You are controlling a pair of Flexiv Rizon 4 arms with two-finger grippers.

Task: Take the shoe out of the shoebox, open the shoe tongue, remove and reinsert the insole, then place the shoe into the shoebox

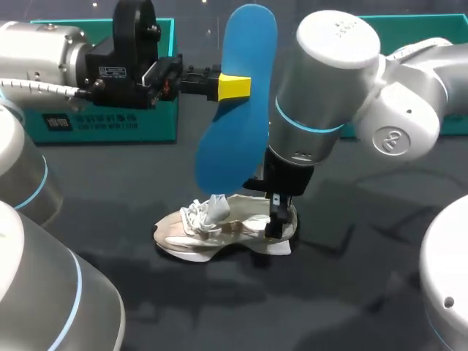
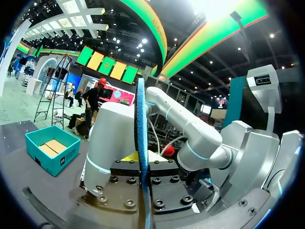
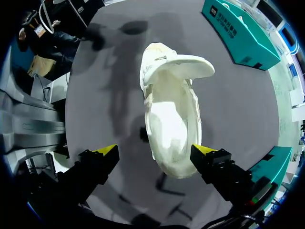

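While shoe (image 1: 219, 234) sits on worktop (image 1: 329, 292) outside shoebox (image 1: 110, 121), my left fingers (image 1: 235, 86) clench removed insole (image 1: 223, 150) aloft; right fingers (image 1: 278, 219) spread open over shoe. Reinserting, reboxing remain.

— What colour is noted on the insole (image 1: 238, 95) pinched in the left hand (image 1: 232, 86)?
— A plain bright blue is seen. The hand's fingertips are coloured bright yellow, on a black body.
— And the shoe (image 3: 171, 119) under the right hand (image 3: 156, 150)?
— Cream-white is shown throughout, with white laces and faint tan panels along the side. The surface (image 1: 351, 292) beneath is dark grey.
— The shoebox (image 1: 110, 117) behind the left hand?
— Teal is seen, marked with black print.
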